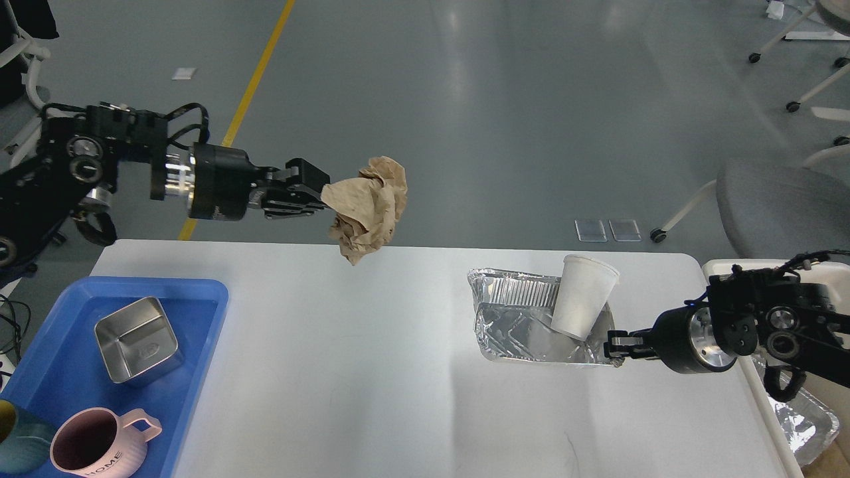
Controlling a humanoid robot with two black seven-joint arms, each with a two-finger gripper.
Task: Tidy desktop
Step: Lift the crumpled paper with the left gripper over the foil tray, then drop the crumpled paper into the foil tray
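The white desktop (372, 385) fills the lower view. My left gripper (317, 194) is shut on a crumpled brown paper ball (369, 207) and holds it in the air above the desktop's far edge, left of centre. A foil tray (524, 326) is held in the air above the desktop at the right, with a white paper cup (583, 297) leaning inside it. My right gripper (615, 348) is shut on the foil tray's near right corner.
A blue plastic tray (60, 372) at the near left holds a steel square dish (136, 339), a pink mug (99, 443) and a teal cup (16, 438). A cream-white bin (764, 385) with another foil tray (803, 418) stands at the right edge. A grey chair (783, 206) is behind.
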